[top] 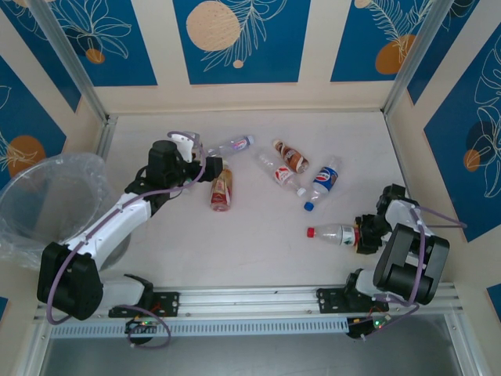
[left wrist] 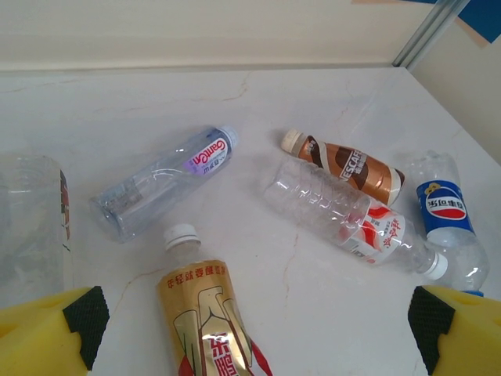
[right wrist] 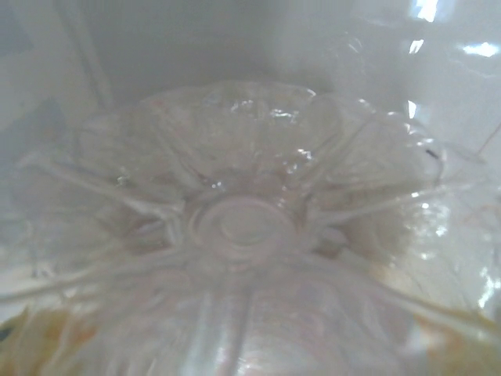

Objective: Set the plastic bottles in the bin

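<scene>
Several plastic bottles lie on the pale table. A gold-labelled bottle [top: 221, 190] [left wrist: 200, 313] with a white cap lies just below my left gripper [top: 210, 168] [left wrist: 258, 345], which hangs open above it, yellow pads [left wrist: 55, 333] wide apart. Beyond it are a clear purple-labelled bottle [left wrist: 164, 184], a brown coffee bottle [left wrist: 348, 166], a red-and-white one [left wrist: 368, 227] and a blue-labelled one [left wrist: 446, 211]. A red-capped bottle [top: 333, 233] lies with its base between the fingers of my right gripper [top: 364, 233]; that ribbed base [right wrist: 243, 227] presses close to the right wrist camera. The bin [top: 31, 196] stands at the far left.
Another clear bottle [left wrist: 31, 227] lies at the left of the left wrist view. Patterned walls close the table on three sides, with metal posts in the back corners [top: 102, 117]. Bare table [top: 258, 243] stretches between the two arms.
</scene>
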